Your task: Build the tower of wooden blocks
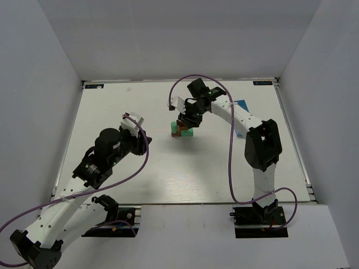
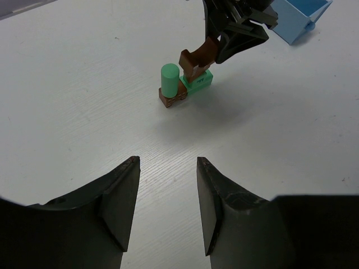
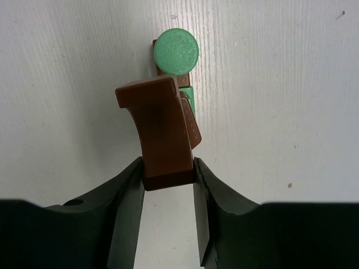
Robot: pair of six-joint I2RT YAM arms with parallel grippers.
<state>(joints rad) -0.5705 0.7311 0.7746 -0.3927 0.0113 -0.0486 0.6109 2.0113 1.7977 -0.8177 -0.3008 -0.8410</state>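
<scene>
Tower (image 2: 185,87) stands beneath brown block (image 3: 165,137) in right gripper (image 3: 167,163), blue box (image 2: 291,25) beyond.

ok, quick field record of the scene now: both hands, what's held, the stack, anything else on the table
right hand: shut on brown arch block, over the tower
left hand: open, empty, off to one side, facing the tower
tower: green cylinder upright on brown base block, green flat block beside the cylinder
arch touching tower: cannot tell
other: blue box, open-topped, beyond the tower in the left wrist view
</scene>
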